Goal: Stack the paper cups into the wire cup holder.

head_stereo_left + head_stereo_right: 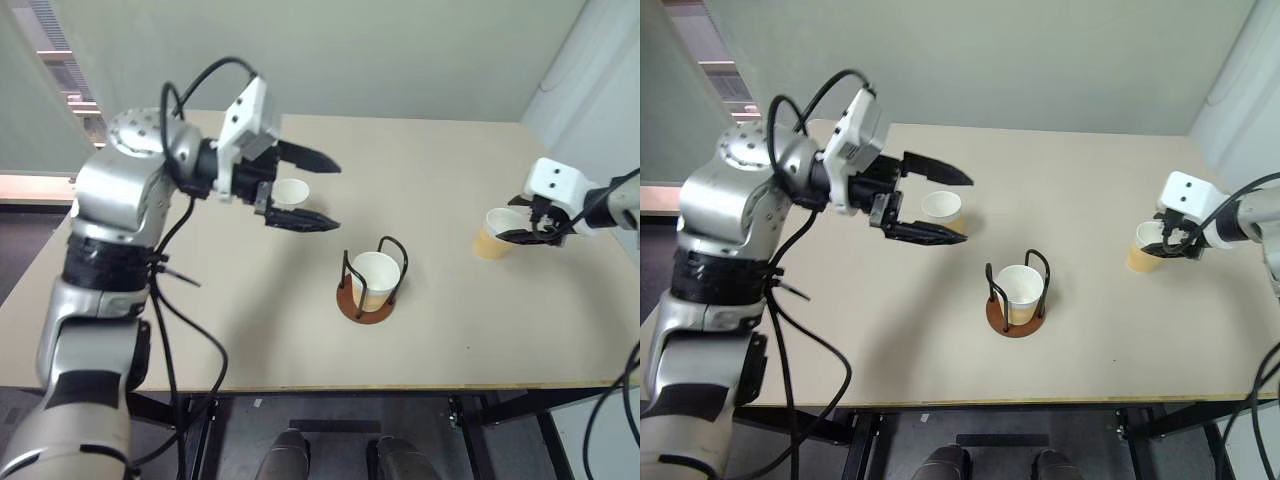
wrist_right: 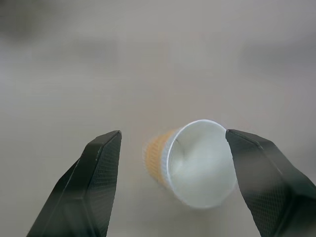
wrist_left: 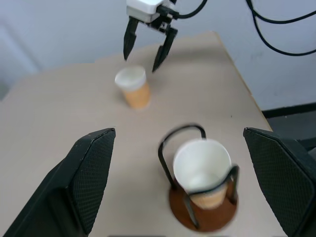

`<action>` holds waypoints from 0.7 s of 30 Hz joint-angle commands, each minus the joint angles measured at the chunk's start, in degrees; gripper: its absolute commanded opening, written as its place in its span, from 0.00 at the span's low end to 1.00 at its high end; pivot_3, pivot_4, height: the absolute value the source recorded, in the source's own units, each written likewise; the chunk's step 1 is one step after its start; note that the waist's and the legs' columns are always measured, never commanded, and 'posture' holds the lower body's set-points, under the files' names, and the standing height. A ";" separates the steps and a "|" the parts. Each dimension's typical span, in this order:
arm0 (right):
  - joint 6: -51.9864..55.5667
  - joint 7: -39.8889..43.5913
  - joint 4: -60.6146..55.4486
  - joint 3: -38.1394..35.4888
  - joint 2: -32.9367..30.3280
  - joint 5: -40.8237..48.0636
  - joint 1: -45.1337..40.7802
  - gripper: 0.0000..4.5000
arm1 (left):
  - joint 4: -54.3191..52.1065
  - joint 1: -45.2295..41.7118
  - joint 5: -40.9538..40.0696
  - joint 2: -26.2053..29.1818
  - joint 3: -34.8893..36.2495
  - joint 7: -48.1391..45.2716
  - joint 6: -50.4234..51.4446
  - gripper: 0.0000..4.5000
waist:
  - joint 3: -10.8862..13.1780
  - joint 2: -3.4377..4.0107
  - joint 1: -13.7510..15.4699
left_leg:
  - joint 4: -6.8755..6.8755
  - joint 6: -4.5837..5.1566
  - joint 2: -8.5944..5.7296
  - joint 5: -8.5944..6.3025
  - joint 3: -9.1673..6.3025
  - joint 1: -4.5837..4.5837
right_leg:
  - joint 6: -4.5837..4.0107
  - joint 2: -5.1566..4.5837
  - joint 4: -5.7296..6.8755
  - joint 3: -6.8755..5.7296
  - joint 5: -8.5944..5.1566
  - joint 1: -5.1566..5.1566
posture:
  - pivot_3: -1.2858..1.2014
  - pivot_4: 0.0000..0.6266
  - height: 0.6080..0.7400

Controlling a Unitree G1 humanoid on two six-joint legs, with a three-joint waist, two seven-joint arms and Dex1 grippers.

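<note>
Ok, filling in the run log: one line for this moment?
holder: one cup inside | left gripper: open, empty, above table | right gripper: open near right cup | far cup: upright on table

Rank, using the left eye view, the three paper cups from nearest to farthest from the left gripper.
1. Cup behind the left gripper, at table centre-left.
2. Cup in the wire holder, mid-table.
3. Cup at the right gripper, far right.

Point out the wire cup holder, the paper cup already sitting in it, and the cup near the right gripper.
wire cup holder [image 1: 348, 303]: left eye view, bare edge of its reddish-brown base.
paper cup in the holder [image 1: 374, 270]: left eye view, white inside.
paper cup by the right gripper [image 1: 487, 244]: left eye view, tan outer wall.
</note>
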 commanded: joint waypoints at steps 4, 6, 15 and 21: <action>-9.92 0.16 13.89 4.14 3.03 -9.04 -4.56 0.78 | -7.32 3.69 -2.42 3.35 4.74 4.37 3.80 0.99 | 0.00 0.01 0.22 | 0.00 0.01 -0.01 0.02 -0.01 0.01 | -0.04 -0.08 0.00 -0.07 0.02 0.04 | 0.52 0.24 1.00; -12.81 -0.88 18.11 4.89 3.86 -11.31 -5.68 0.78 | -8.39 4.84 -2.78 4.11 5.28 5.03 4.29 0.99 | 0.01 0.02 0.32 | -0.05 0.00 -0.01 0.03 -0.01 0.02 | -0.08 -0.11 0.02 -0.10 0.02 0.03 | 0.52 0.24 1.00; -14.45 1.63 22.19 1.98 5.96 -10.58 -7.59 0.20 | -9.03 8.40 -3.96 9.15 7.30 4.01 3.27 1.00 | 0.03 0.06 -0.23 | -0.26 -0.04 0.02 0.04 0.01 0.05 | -0.34 -0.11 0.06 -0.17 -0.03 -0.07 | 0.52 0.24 1.00; -11.38 5.78 17.96 -0.55 6.45 -7.78 -7.31 0.00 | -7.60 10.10 -3.98 11.12 8.58 3.98 2.51 1.00 | 0.03 0.06 -0.21 | -0.46 -0.12 0.02 0.10 0.00 0.05 | -0.42 -0.12 0.06 -0.18 -0.06 -0.13 | 0.52 0.24 1.00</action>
